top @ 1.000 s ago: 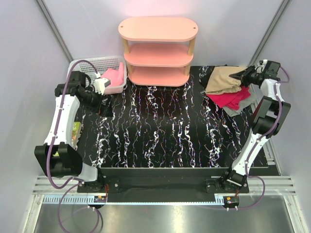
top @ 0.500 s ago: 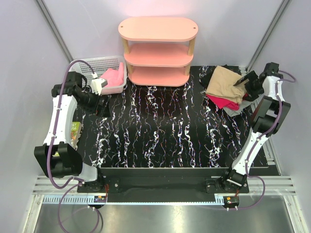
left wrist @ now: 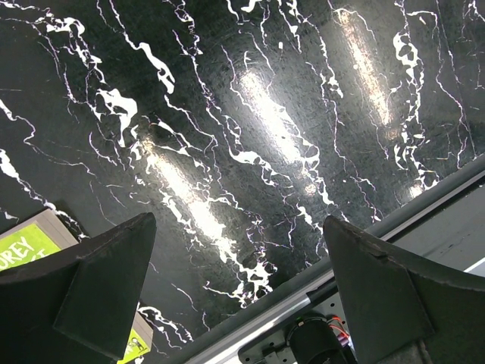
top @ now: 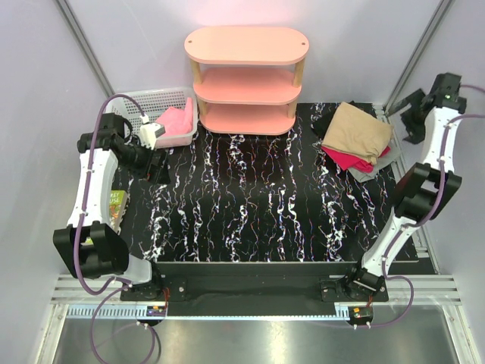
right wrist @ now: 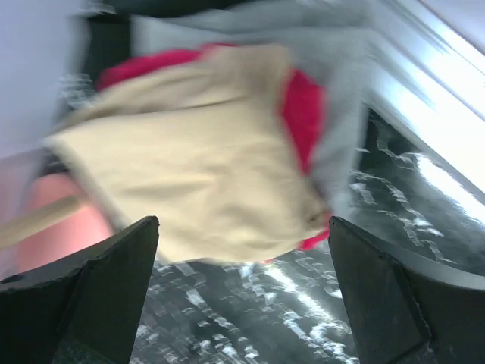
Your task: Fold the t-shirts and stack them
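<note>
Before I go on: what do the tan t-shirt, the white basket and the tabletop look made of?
Tan t-shirt: soft matte cloth; it drapes with soft folds and creases. White basket: probably rigid plastic, with a regular mesh wall. Tabletop: hard, glossy black with white marble-like veins, reflecting the lights; stone or printed laminate, I cannot tell.

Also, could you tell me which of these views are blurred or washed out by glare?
Right wrist: blurred throughout, the tan t-shirt and magenta t-shirt smeared. Left wrist: sharp, with bright light streaks reflected on the black marbled table. Top external: sharp, evenly lit.
</note>
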You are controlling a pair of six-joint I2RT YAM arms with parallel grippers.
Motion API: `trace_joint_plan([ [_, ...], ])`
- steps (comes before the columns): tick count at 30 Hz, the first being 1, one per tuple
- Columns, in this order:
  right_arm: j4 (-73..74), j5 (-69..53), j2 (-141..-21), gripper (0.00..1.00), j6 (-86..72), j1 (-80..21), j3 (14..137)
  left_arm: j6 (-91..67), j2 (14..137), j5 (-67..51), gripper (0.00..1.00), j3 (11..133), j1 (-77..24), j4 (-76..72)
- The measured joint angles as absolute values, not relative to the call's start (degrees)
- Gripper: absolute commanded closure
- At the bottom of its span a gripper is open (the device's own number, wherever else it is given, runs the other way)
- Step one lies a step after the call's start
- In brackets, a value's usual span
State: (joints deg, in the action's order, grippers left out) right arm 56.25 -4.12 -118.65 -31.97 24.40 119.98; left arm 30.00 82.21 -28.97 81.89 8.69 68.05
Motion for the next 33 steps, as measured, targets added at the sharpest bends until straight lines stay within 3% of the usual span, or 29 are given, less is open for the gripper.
trace_joint_plan([
  [6,48.0,-23.0,-115.8,0.00,-36.7,24.3,124.5,30.0,82.2,-29.5,0.01,81.9,8.7,68.1],
  [12,38.8,-37.2,-126.4,0.00,-40.4,21.5,126.5,29.9,82.2,-29.6,0.01,81.9,8.7,68.1],
  [19,36.8,-39.3,-138.5,0.00,-40.5,19.7,122.5,29.3,82.2,-29.6,0.01,81.9,8.7,68.1],
  [33,35.6,-38.1,-132.4,0.00,-37.3,19.9,119.0,28.6,80.7,-29.6,0.01,81.9,8.7,68.4],
])
